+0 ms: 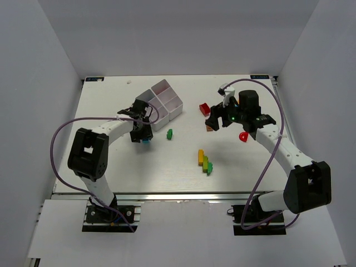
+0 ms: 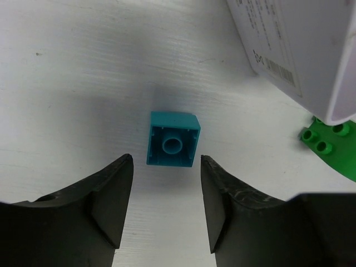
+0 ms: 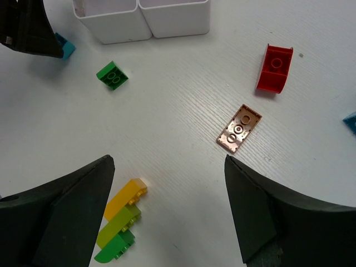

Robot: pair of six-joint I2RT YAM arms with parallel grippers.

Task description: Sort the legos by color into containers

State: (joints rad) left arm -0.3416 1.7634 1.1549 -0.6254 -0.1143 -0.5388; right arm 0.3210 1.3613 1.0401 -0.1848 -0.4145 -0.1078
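A white table (image 1: 111,167) with faint wood grain sits inside plain white walls (image 1: 33,83). A white plastic six-part tray (image 1: 161,102) stands towards the back left; its side carries a barcode label (image 2: 272,67), too blurred to read. The left gripper (image 2: 166,178) is spread around an upturned teal brick (image 2: 173,139), not touching it. The right gripper (image 3: 169,167) hangs wide apart above a flat, shiny brown brick (image 3: 239,128), with red (image 3: 274,69), green (image 3: 112,75) and stacked yellow-green bricks (image 3: 119,222) scattered nearby.
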